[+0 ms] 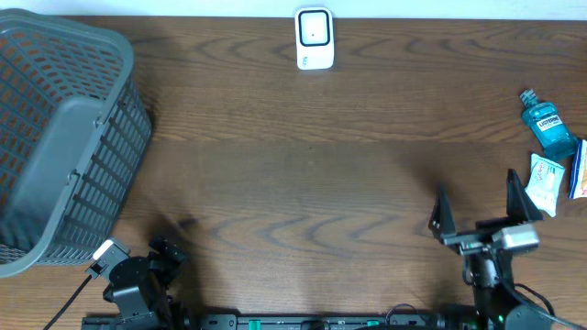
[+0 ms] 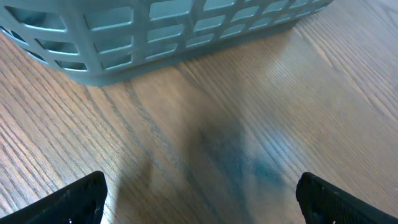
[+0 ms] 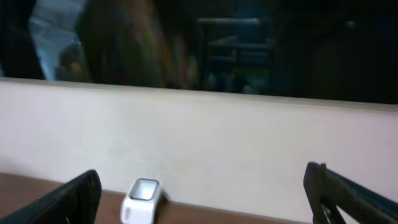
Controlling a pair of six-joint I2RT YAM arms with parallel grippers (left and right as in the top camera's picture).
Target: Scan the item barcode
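Three items lie at the table's right edge: a blue mouthwash bottle (image 1: 550,126), a white and green packet (image 1: 544,183) and a partly cut-off pack (image 1: 578,170). No barcode shows on any of them. The white scanner (image 1: 314,38) stands at the far edge, middle, and also shows low in the right wrist view as the scanner (image 3: 142,199). My right gripper (image 1: 477,197) is open and empty, just left of the packet. My left gripper (image 2: 202,205) is open over bare wood near the front left, holding nothing.
A large grey slatted basket (image 1: 55,137) fills the left side, and its wall (image 2: 174,31) stands close ahead of the left gripper. The left arm (image 1: 138,280) sits at the front left corner. A pale wall runs behind the scanner.
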